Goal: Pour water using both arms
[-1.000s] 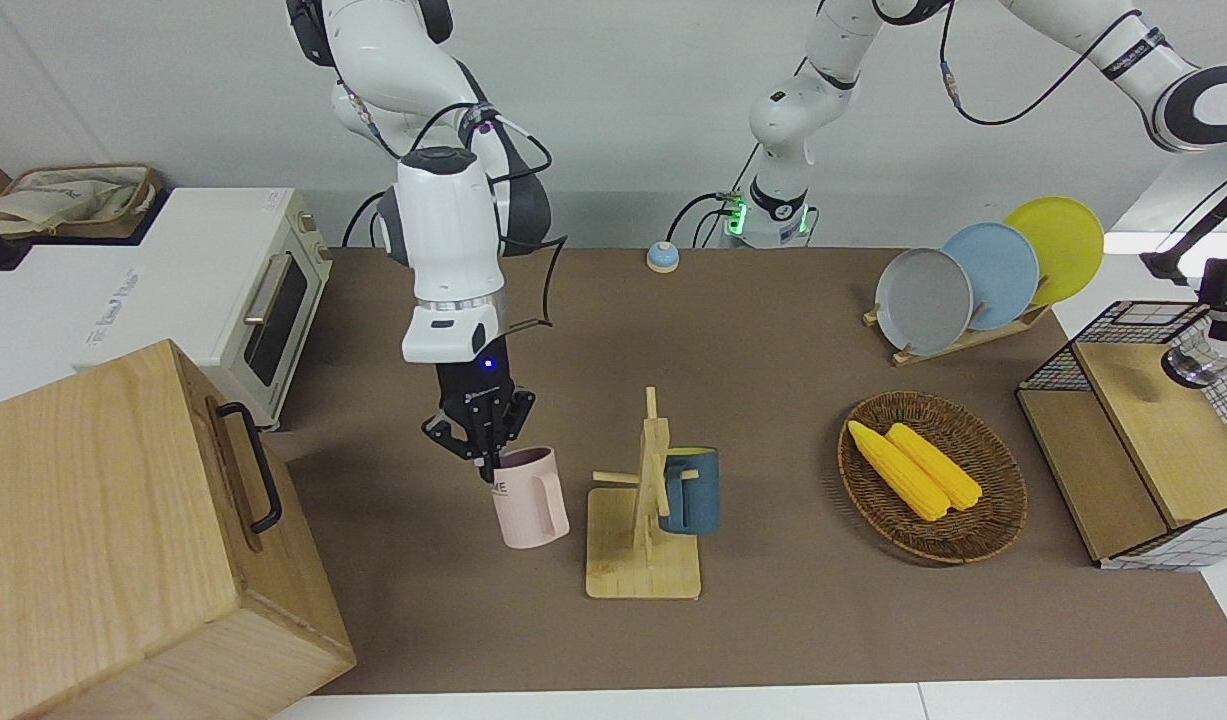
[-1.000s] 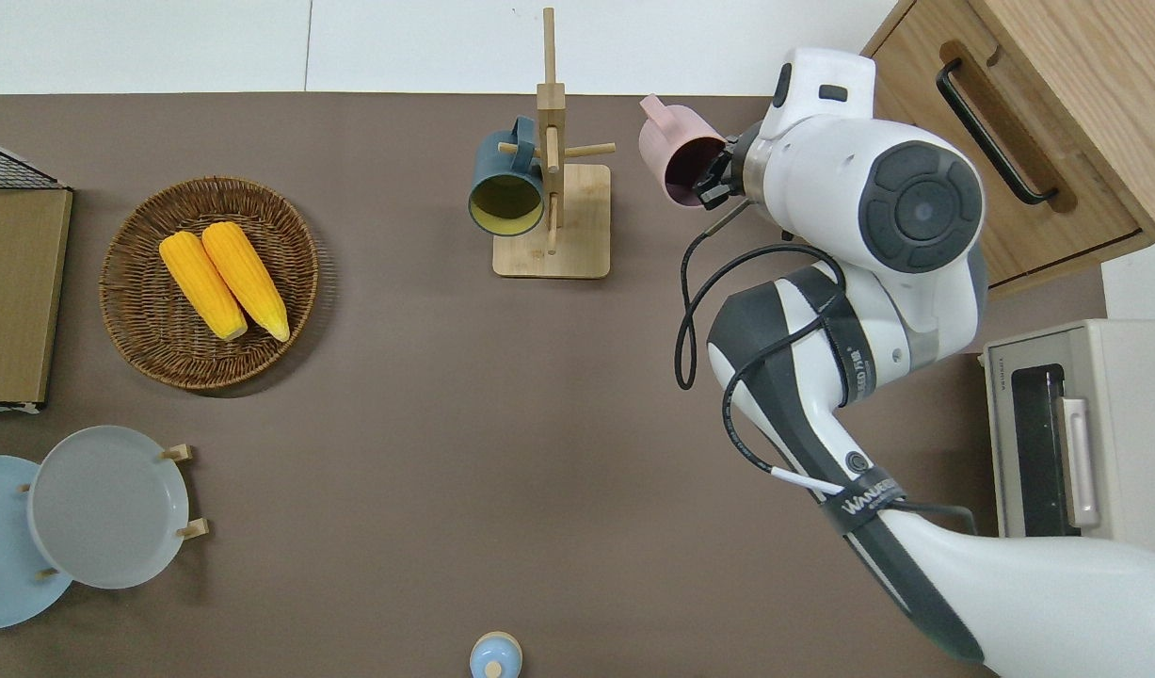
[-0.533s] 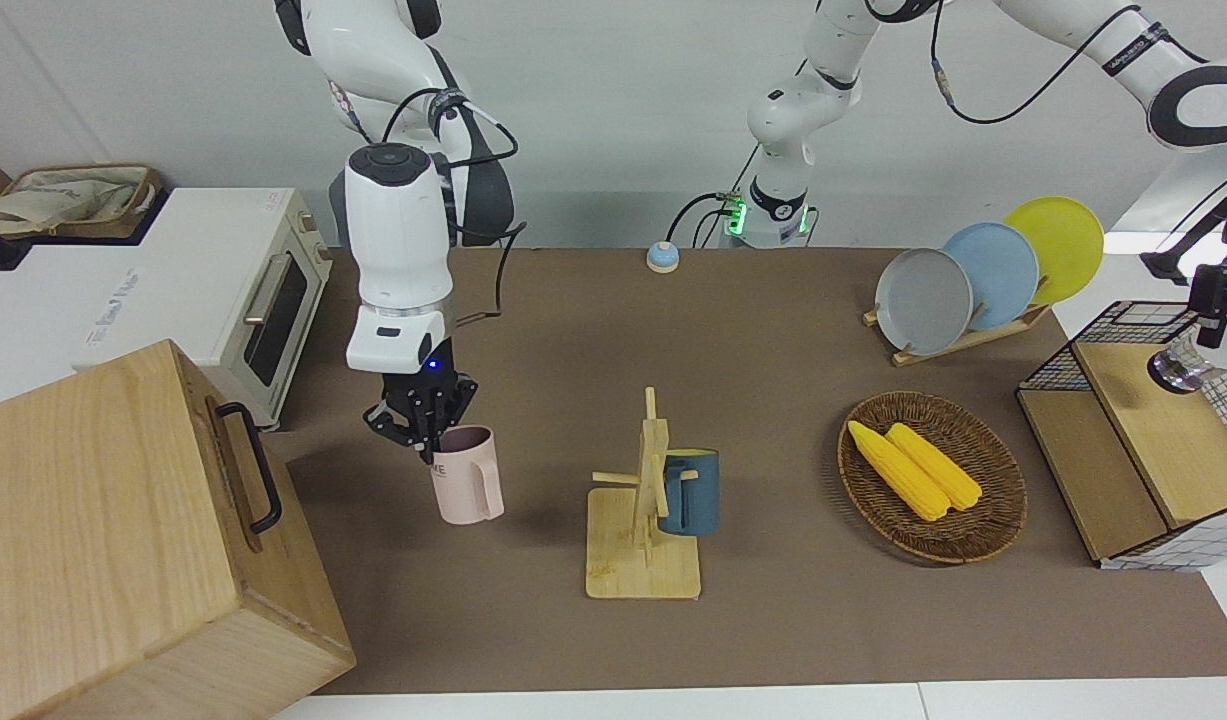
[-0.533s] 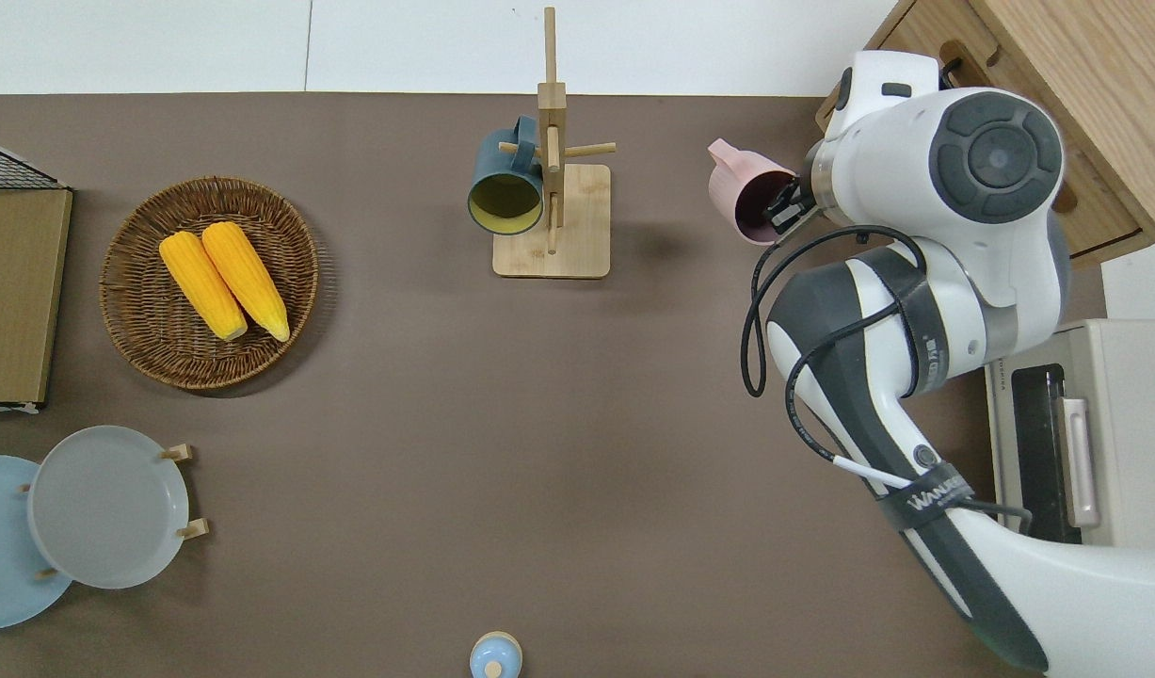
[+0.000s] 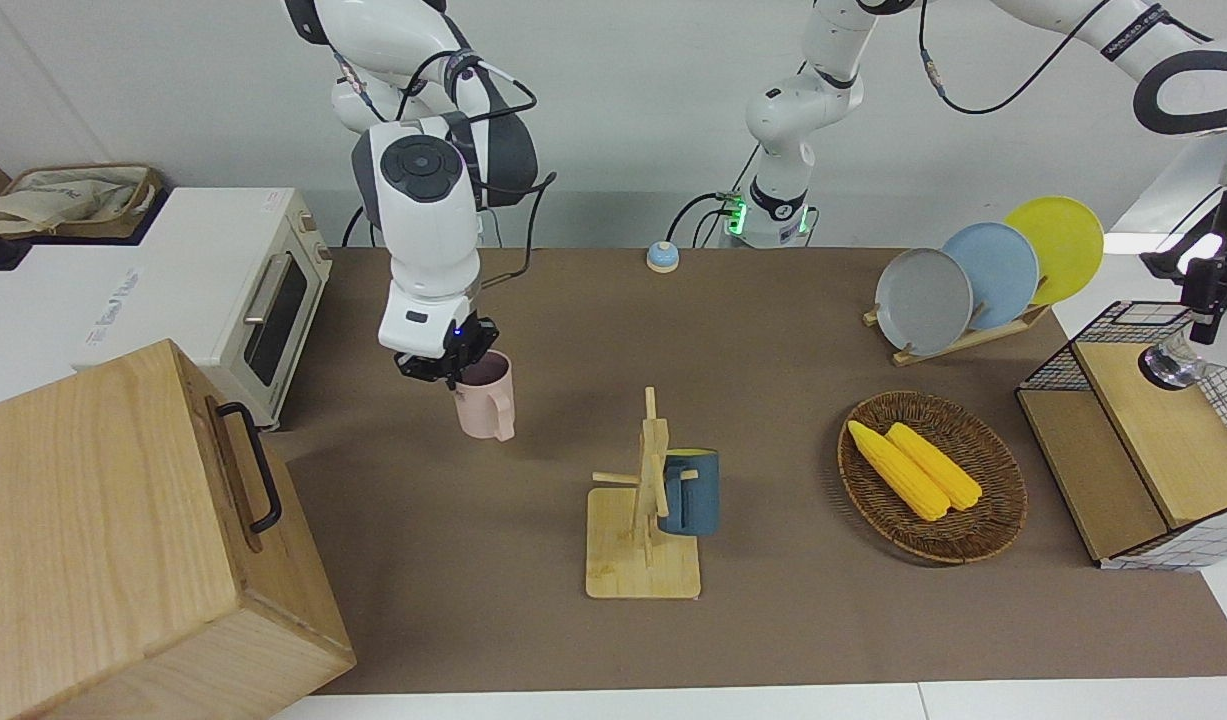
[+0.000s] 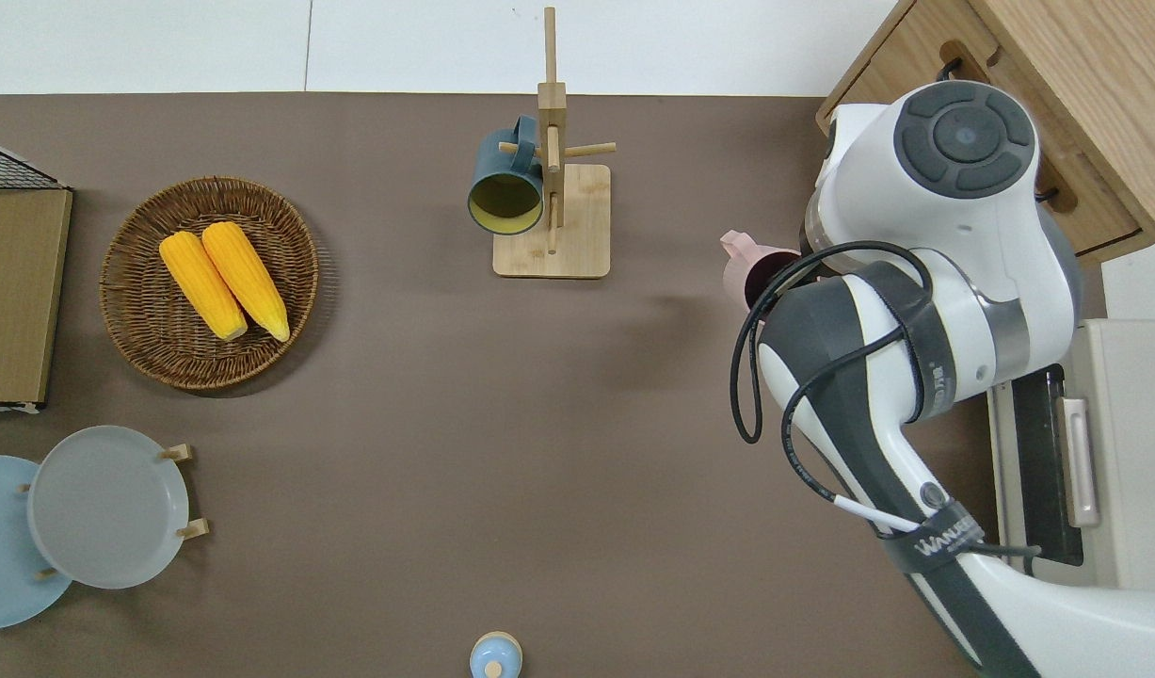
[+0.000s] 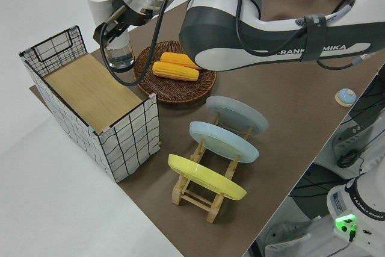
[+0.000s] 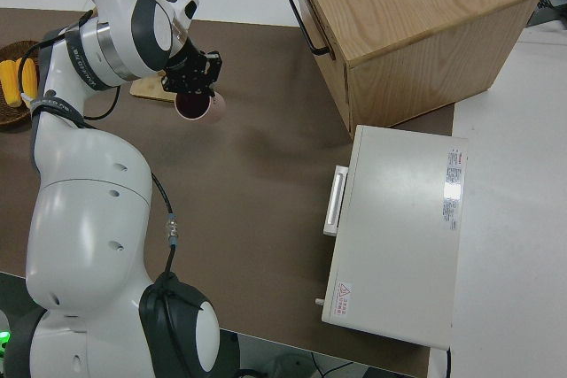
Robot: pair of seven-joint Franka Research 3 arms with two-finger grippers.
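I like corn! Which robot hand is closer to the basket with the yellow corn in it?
The left hand. It holds a white cylinder with a clear end over the wire crate right beside the corn basket. The right hand holds the pink mug at the table's opposite end, past the mug stand.

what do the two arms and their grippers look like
Both arms are glossy white with rounded jointed segments, dark grey-black joint bands and round dark end caps. Loose black cables loop along them. One band reads FRANKA EMIKA. The right gripper is black with a small blue light.
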